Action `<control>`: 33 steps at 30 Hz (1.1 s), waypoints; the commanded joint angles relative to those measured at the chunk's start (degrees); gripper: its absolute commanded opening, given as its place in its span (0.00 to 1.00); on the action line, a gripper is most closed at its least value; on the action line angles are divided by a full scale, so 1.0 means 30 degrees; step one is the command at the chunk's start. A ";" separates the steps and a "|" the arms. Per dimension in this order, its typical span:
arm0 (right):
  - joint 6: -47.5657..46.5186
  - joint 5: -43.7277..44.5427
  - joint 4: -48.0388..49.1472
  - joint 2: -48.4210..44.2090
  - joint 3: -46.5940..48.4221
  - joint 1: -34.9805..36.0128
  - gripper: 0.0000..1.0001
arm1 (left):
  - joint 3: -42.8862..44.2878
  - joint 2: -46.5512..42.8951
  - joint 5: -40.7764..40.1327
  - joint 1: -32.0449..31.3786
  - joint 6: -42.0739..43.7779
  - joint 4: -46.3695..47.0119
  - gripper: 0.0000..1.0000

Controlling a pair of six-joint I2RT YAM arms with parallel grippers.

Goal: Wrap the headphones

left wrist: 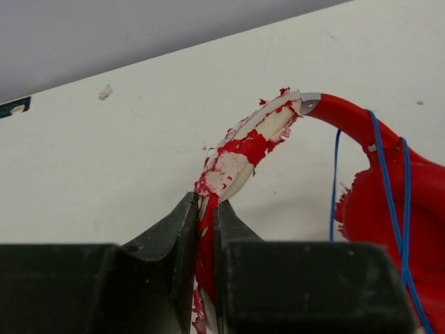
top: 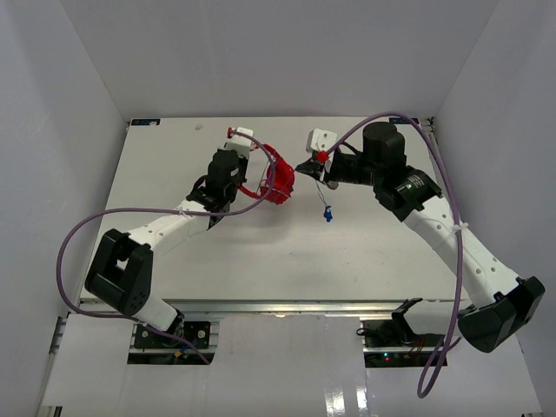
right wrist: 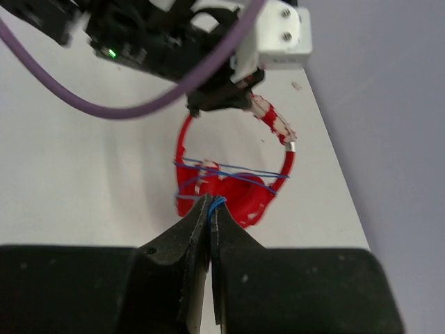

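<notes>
The red headphones [top: 278, 180] hang between my two grippers above the white table [top: 261, 252]. My left gripper [left wrist: 206, 202] is shut on the peeling red-and-white headband [left wrist: 250, 142], and the earcups [left wrist: 393, 209] hang to its right. Thin blue cable [left wrist: 376, 160] runs in several turns across the band and the earcups [right wrist: 240, 191]. Just to the right of the earcups, my right gripper [right wrist: 211, 202] is shut on a strand of that cable [right wrist: 220, 203]. From the right gripper [top: 307, 167], the loose end drops to the blue plug [top: 327, 215]. The left gripper [top: 257, 155] holds from the left.
Thick purple robot cables [top: 78, 234] loop beside each arm, and one [right wrist: 104, 104] crosses the right wrist view. White walls enclose the table on three sides. A small scuff [left wrist: 105, 92] marks the tabletop near the back edge.
</notes>
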 commanded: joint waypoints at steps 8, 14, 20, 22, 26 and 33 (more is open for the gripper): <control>-0.3011 0.4162 0.1335 0.0957 0.0158 -0.0115 0.08 | -0.3003 -0.4925 1.0035 0.0111 0.0016 0.0265 0.00; -0.1565 0.4510 0.2493 0.2137 -0.0225 -0.1287 0.08 | -0.3008 -0.6320 1.3187 0.0111 -0.1986 -0.0176 0.00; 0.0630 0.2794 0.4564 0.1932 -0.2107 -0.4207 0.08 | -0.3272 -0.8429 1.3720 0.0111 -0.4347 0.0140 0.00; 0.0978 0.2384 0.4992 0.1773 -0.2679 -0.4841 0.08 | -0.3317 -0.8667 1.3853 0.0111 -0.5162 0.0282 0.00; 0.2028 0.0900 0.5984 0.1554 -0.3883 -0.5454 0.08 | -0.3331 -0.9063 1.4020 0.0111 -0.6903 0.1174 0.00; 0.7249 -0.5835 1.1685 0.2116 -0.6843 -0.6081 0.08 | -0.2898 -0.8863 1.3724 0.0111 -1.2171 0.3638 0.00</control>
